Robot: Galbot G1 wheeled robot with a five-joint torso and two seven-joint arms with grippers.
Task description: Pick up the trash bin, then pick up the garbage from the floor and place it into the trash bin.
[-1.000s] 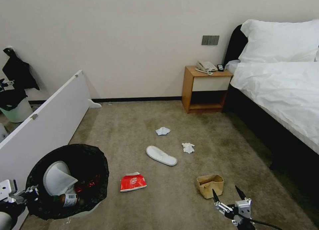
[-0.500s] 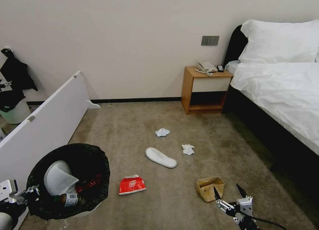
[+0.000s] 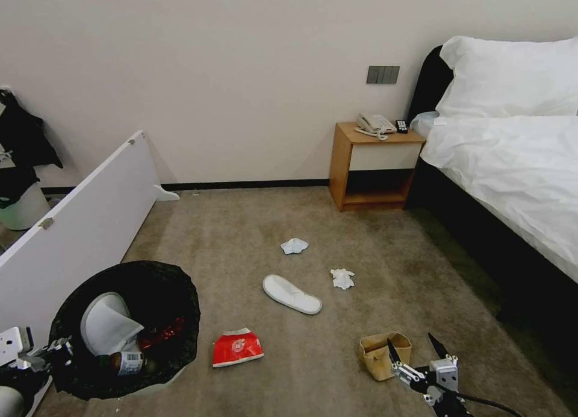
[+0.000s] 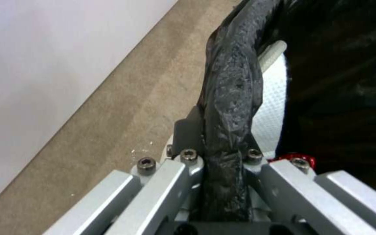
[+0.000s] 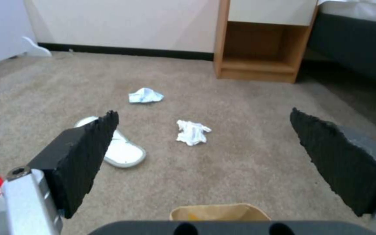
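Closer now, the robot's view has edged toward the brown paper bag (image 3: 385,355) at five o'clock on the floor (image 3: 313,224) — right gripper (image 3: 413,349) hovers, jaws apart; descend squarely. Left gripper (image 4: 223,156) clamps the trash bin (image 3: 174,320) rim.

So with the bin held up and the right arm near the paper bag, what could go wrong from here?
1. The left gripper pinches just the trash bin at its bag-lined rim; the loaded bin could slip or tilt.
2. The brown paper bag stands open and soft beside the open right gripper; a grasp might crush it or push it away.
3. The bin already holds a slipper and a bottle near the rim, so jolts may spill them.
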